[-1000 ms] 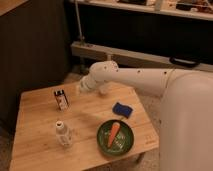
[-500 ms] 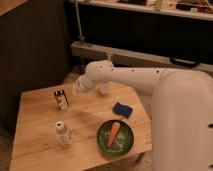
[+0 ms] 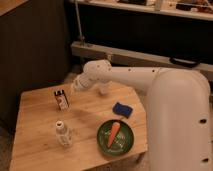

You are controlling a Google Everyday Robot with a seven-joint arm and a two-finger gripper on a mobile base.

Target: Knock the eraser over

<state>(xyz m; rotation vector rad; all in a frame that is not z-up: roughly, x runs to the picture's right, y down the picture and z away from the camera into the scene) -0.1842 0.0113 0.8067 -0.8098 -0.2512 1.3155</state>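
The eraser (image 3: pixel 61 99), a small dark block with a white-and-orange label, stands upright on the wooden table (image 3: pixel 35 147) toward the back left. My white arm reaches in from the right. My gripper (image 3: pixel 74 88) is at the arm's tip, just right of and slightly above the eraser, very close to its top right corner.
A small white bottle (image 3: pixel 62 134) stands near the table's front left. A flat blue pad (image 3: pixel 121 109) lies at the right. A green plate (image 3: pixel 125 145) with a carrot (image 3: pixel 113 134) sits at the front right. A dark wall is behind.
My arm has shifted slightly left, bringing the gripper a little closer to the eraser. The eraser still stands upright.
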